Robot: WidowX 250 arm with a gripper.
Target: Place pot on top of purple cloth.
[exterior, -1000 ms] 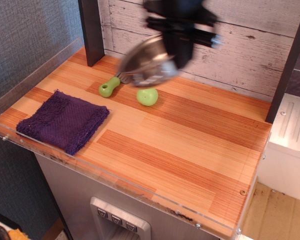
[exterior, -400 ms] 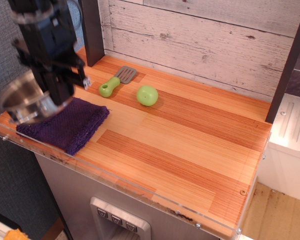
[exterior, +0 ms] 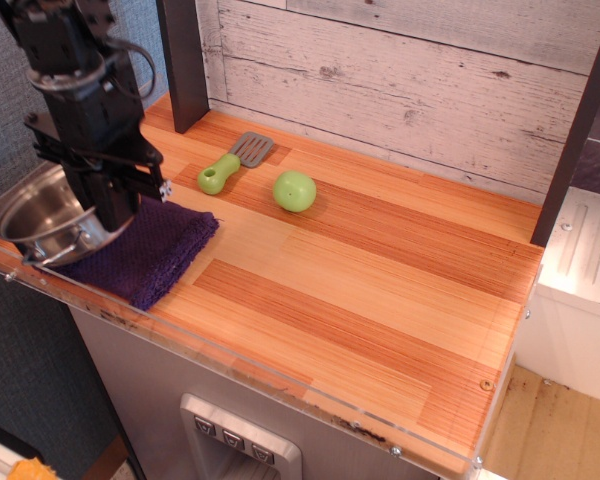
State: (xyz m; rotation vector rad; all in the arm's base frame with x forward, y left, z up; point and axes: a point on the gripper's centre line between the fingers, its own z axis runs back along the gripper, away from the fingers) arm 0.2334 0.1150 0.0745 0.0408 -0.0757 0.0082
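Note:
The shiny steel pot [exterior: 42,213] hangs tilted at the table's left edge, over the left part of the purple cloth [exterior: 148,253]. I cannot tell whether the pot touches the cloth. My black gripper [exterior: 102,212] comes down from above and is shut on the pot's right rim. The arm and pot hide the cloth's left half. One wire loop handle shows at the pot's lower front.
A green ball [exterior: 294,190] and a green-handled spatula [exterior: 232,163] lie behind the cloth. A clear acrylic rim [exterior: 230,368] runs along the table's front and left edges. A dark post [exterior: 183,60] stands at the back left, with a plank wall behind.
The gripper carried the pot from above the spatula at the back to the left edge over the cloth, then lowered it slightly.

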